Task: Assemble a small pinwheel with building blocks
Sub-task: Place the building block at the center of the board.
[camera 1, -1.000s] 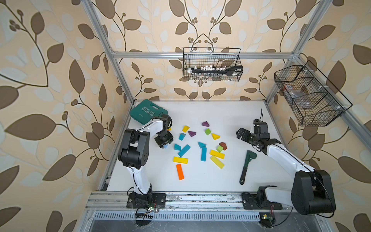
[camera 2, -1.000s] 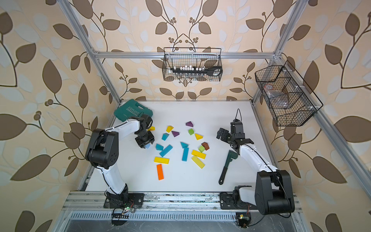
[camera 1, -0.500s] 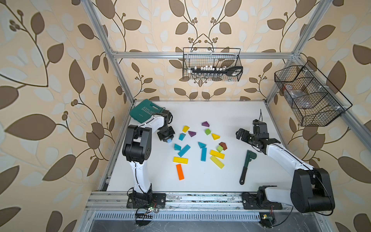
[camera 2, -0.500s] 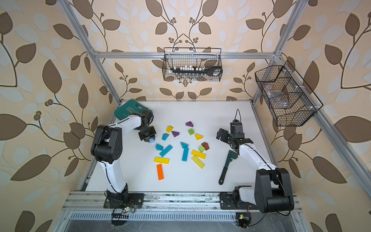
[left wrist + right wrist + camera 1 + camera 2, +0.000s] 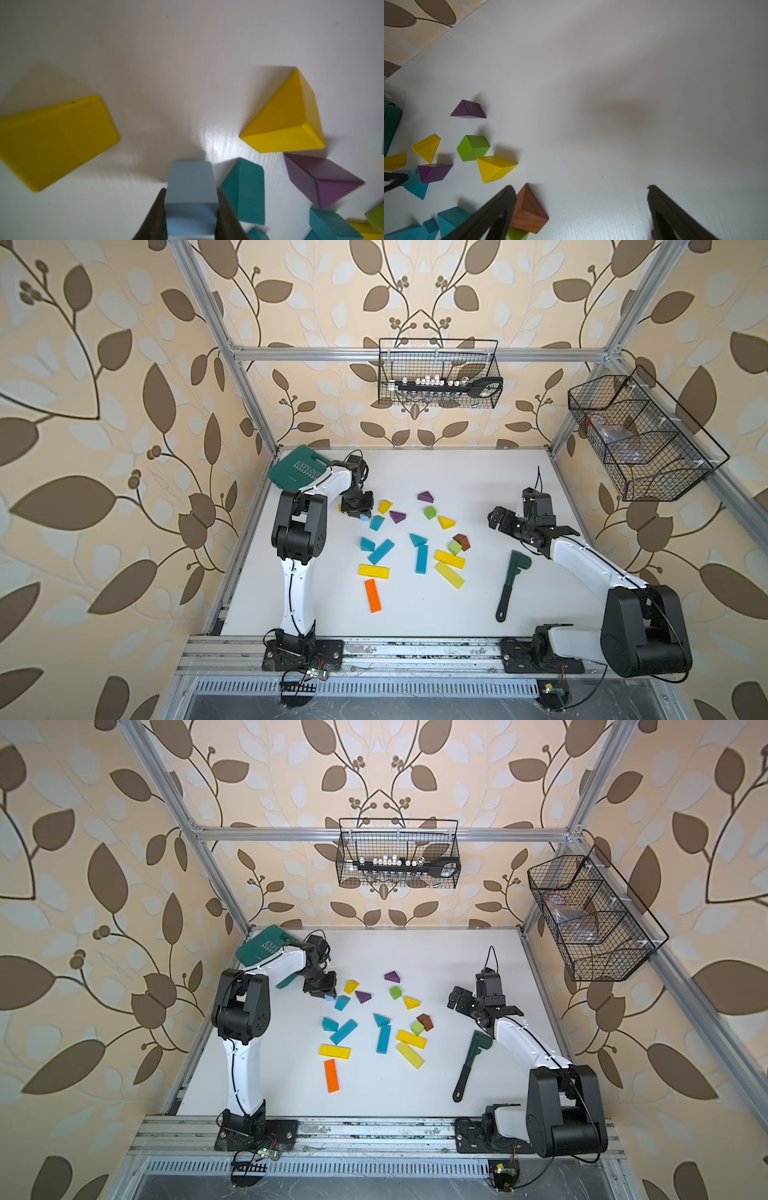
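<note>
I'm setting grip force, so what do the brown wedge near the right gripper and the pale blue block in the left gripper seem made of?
Brown wedge: likely wood with a clear or stained satin finish; faint grain streaks show. Pale blue block: probably painted wood, matte and opaque; no grain shows, so another solid material is possible.

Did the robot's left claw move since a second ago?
Yes. In a top view, the left claw, shut on the pale blue block, has shifted much closer to the yellow wedge, which stayed put.
</note>
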Robot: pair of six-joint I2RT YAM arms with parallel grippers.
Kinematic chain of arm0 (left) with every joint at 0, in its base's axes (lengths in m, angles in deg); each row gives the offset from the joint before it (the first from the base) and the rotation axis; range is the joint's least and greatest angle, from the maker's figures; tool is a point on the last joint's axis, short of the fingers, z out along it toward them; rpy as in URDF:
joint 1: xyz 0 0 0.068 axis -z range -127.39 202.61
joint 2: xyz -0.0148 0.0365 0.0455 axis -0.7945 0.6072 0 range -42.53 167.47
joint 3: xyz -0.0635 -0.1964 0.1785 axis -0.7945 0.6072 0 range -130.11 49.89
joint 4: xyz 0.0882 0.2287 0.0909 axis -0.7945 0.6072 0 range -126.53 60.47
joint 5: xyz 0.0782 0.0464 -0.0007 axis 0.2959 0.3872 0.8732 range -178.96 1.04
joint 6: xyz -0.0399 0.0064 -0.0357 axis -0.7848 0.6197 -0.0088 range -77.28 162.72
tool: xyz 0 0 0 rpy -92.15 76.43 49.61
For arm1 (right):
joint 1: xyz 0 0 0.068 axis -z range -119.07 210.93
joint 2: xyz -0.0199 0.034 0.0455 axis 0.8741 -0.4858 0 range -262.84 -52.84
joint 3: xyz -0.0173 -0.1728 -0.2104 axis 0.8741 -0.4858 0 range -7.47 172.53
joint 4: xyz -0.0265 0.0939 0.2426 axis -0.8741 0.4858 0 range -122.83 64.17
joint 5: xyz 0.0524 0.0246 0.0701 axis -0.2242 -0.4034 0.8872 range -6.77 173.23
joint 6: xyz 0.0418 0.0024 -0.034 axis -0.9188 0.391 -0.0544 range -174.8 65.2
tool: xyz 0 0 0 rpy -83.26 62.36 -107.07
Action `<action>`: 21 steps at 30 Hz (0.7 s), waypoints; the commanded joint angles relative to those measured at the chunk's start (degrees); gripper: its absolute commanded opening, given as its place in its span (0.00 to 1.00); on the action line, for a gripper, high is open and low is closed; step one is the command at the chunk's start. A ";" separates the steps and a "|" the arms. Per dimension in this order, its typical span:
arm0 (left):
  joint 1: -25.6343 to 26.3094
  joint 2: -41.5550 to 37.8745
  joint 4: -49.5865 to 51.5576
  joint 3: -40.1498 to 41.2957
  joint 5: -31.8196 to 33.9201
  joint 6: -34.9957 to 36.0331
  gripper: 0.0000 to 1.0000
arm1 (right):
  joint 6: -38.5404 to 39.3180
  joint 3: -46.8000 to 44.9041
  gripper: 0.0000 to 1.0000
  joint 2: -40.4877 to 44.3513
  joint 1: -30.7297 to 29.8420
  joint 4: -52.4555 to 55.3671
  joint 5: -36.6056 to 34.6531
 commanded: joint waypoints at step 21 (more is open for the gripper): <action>2.73 2.70 9.72 -8.38 7.33 4.60 0.58 | -0.40 1.02 1.00 -0.87 0.31 0.82 0.44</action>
